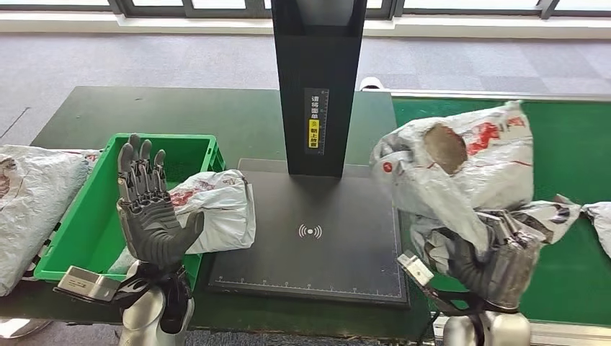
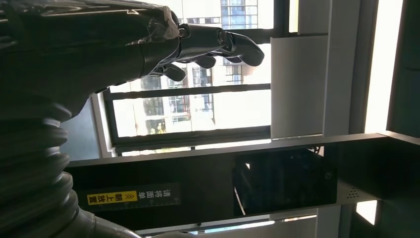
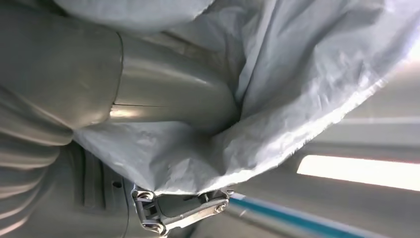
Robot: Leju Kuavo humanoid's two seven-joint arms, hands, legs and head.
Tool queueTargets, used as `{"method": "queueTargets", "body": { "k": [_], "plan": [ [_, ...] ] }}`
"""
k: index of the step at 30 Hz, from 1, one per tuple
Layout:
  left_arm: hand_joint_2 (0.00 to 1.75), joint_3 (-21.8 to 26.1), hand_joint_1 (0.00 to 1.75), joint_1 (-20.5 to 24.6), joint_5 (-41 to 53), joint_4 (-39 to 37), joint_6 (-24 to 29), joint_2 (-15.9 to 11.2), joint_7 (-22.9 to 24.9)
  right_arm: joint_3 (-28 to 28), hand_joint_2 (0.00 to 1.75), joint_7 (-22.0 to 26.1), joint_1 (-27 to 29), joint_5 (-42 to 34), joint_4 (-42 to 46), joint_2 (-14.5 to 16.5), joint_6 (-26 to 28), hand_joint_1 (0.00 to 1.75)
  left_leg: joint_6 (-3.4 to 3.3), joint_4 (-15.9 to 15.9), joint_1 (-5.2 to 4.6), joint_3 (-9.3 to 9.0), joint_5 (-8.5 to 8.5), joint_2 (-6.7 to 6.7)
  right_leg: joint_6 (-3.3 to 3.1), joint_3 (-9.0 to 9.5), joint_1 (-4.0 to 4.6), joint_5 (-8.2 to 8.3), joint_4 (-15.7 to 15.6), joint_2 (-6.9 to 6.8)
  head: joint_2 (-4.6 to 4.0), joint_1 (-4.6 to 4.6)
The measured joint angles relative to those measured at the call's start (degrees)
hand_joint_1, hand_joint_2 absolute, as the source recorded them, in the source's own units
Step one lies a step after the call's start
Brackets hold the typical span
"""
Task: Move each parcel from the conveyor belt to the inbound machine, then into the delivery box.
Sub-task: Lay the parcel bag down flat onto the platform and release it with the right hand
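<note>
Right hand [image 1: 497,263] grips white parcel [image 1: 461,169] at frame right, left hand [image 1: 148,209] spread empty; next, probably onto scanner plate [image 1: 310,238].

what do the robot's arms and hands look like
Both arms are silver metal tubes ending in dark grey hands. The left hand has a ribbed, segmented palm and black jointed fingers with rounded tips; a small silver box sits at its wrist. The right hand is similar, with a white-and-silver block beside its wrist. Black cabling wraps both wrists.

White parcel [image 1: 461,169] red-printed, green crate [image 1: 94,216], possibly dark-green belt [image 1: 569,144]
</note>
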State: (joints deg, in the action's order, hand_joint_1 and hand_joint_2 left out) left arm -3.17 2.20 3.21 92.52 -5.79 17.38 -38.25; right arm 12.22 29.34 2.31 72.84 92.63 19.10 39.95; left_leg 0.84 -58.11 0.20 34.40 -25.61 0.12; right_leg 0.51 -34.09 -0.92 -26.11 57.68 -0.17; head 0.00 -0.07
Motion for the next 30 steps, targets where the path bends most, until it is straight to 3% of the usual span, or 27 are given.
{"method": "queueTargets", "body": {
  "k": [2,6,12,20,24,25,28,30],
  "plan": [
    [1.75,-0.3,0.0,0.6,0.0,-0.3,0.0,0.0,0.0,-4.0,1.75,-2.2,-0.6,2.3,-3.1,-0.1,0.0,1.75,0.01,0.0,0.02,-0.01,0.02,0.0,-0.01,0.01,0.01,0.0,0.0,-0.01,0.0,0.0],
    [1.75,-0.6,0.0,1.5,0.0,-0.8,0.1,0.0,0.0,-8.6,1.75,-1.8,-1.3,5.1,-8.3,-0.1,0.0,1.75,0.02,0.0,0.03,0.0,0.03,-0.02,-0.01,0.01,0.01,0.01,0.0,-0.01,0.0,0.01],
    [1.75,-4.4,0.0,3.3,-5.4,-1.5,6.7,-2.0,0.0,-12.5,1.75,-5.2,-3.0,7.0,-17.5,-0.3,0.0,1.75,0.02,0.0,0.03,0.02,0.02,-0.07,-0.01,0.01,0.01,0.0,0.0,-0.02,0.0,0.01],
    [1.75,-6.2,0.0,3.6,-5.3,-2.0,6.3,-2.9,0.0,-14.8,1.75,-6.3,-4.0,7.8,-23.3,-0.3,0.0,1.75,0.02,0.0,0.02,0.02,0.02,-0.07,-0.01,0.0,0.0,0.0,0.0,-0.02,0.0,0.01],
    [1.75,-6.1,0.0,3.6,-3.2,-2.0,2.7,-2.9,0.0,-15.1,1.75,-5.6,-4.3,7.7,-25.5,-0.3,0.0,1.74,0.02,0.0,0.02,0.02,0.02,-0.08,-0.01,0.01,0.0,0.0,0.0,-0.04,0.0,0.02],
    [1.75,-6.0,0.0,3.6,-2.8,-2.0,1.9,-2.8,0.0,-15.1,1.75,-5.3,-4.4,7.7,-26.2,-0.3,0.0,1.38,0.02,0.0,0.02,0.02,0.02,-0.08,-0.01,0.01,0.0,0.0,0.0,-0.04,0.0,0.02],
    [1.75,-5.5,0.0,3.7,-1.9,-2.0,0.5,-2.4,0.0,-15.0,1.75,-5.4,-5.0,8.2,-28.9,-0.3,0.0,0.08,0.02,0.0,0.02,0.02,0.02,-0.08,-0.01,0.01,0.01,0.0,0.0,-0.02,0.0,0.02],
    [1.75,-5.1,0.0,3.7,-1.2,-2.0,-0.2,-2.0,0.0,-15.1,1.75,-8.7,-6.3,10.2,-32.6,-0.3,-0.5,0.0,0.02,0.0,0.02,0.02,0.02,-0.07,-0.01,0.02,0.01,0.0,0.0,-0.02,0.0,0.02]
  ]
}}
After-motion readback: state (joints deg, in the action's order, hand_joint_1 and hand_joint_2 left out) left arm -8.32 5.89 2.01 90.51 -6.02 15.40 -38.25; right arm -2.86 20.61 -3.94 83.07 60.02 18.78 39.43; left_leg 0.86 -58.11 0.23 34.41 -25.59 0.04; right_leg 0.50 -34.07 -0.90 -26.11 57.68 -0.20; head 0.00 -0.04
